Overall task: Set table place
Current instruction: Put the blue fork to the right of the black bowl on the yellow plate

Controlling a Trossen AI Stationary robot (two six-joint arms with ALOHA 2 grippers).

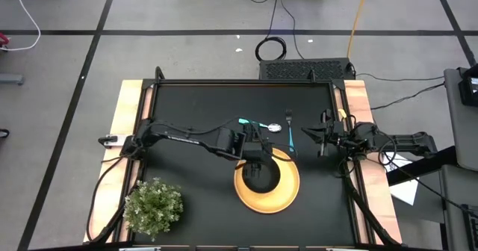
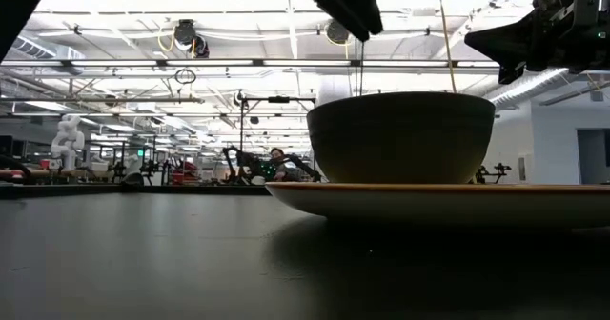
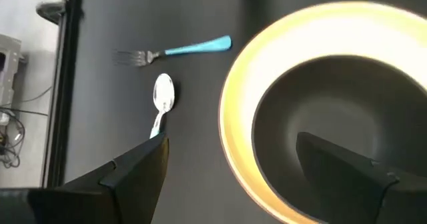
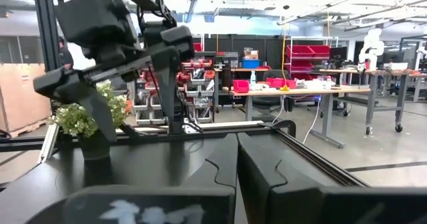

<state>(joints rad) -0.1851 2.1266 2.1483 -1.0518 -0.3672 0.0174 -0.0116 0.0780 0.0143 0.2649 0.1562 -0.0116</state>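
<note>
A round yellow plate [image 1: 287,190] lies on the black table [image 1: 194,101], right of its middle, with a black bowl [image 1: 261,178] standing on it. The bowl [image 2: 400,137] and plate [image 2: 448,198] show in the right part of the low view. A teal-handled fork [image 1: 289,131] and spoon [image 1: 258,124] lie flat just beyond the plate, and both the fork [image 3: 173,51] and the spoon [image 3: 163,94] show in the left wrist view. My left gripper [image 3: 230,144] is open above the bowl's far rim [image 3: 267,111], clear of it. My right gripper [image 4: 237,164] is shut and empty at the table's right side [image 1: 312,134].
A green bushy potted plant [image 1: 153,205] stands at the near left corner. Light wooden strips [image 1: 123,109] run along the left and right sides. The black top between the plant and the plate is bare.
</note>
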